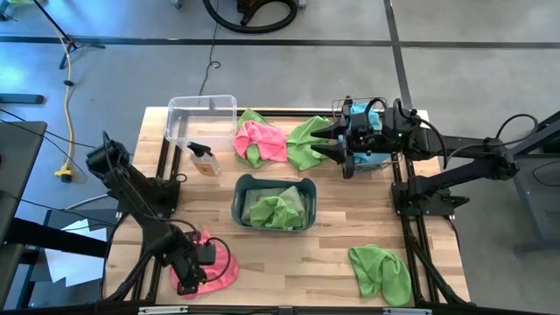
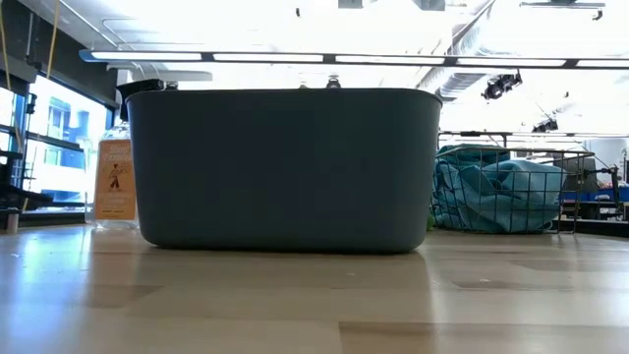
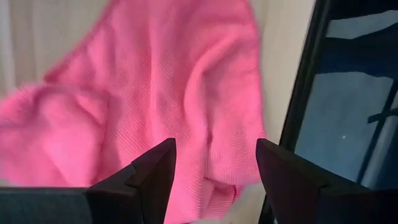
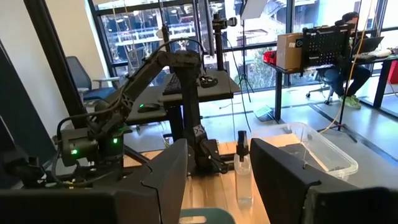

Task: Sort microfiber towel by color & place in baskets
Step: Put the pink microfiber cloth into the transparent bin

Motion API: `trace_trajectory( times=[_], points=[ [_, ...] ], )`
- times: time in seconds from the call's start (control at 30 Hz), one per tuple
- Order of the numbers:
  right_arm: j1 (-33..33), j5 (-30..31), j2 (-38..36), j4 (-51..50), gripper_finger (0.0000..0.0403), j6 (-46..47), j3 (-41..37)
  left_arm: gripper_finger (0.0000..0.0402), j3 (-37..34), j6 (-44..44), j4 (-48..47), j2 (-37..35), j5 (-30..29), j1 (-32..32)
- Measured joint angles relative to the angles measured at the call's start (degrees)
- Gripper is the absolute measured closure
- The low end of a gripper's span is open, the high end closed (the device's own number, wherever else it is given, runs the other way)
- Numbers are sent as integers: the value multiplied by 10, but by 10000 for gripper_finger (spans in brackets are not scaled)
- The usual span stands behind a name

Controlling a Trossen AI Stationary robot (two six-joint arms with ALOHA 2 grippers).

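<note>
We see a pink towel (image 3: 149, 93) lying on the table (image 1: 367, 227) at its near left corner, directly under the left gripper (image 3: 214, 168), whose jaws stand half open and empty above the cloth. The right gripper (image 1: 343, 140) hangs over the wire-mesh basket (image 1: 372, 159) with jaws parted, gripping nothing. The grey-blue tub (image 1: 274, 183) holds green towels (image 1: 278, 208).

A spray bottle (image 1: 204, 159) stands on the wooden desk (image 1: 341, 226) beside the clear bin. A yellow cable (image 1: 67, 105) trails across the floor, and a person (image 4: 346, 53) sits far back.
</note>
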Motion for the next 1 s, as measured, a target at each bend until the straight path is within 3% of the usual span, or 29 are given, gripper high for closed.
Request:
trace_trajectory(
  times=[0.47, 0.73, 1.0],
  points=[
    [0, 0, 0, -13, 229, 5, 0, 193, -60, -26, 16, 3, -29, -6],
    [0, 0, 0, -13, 229, 5, 0, 193, -61, -25, 88, 55, -15, -6],
    [0, 0, 0, -14, 229, 4, 0, 193, -57, -29, 78, 118, -15, -6]
  ],
)
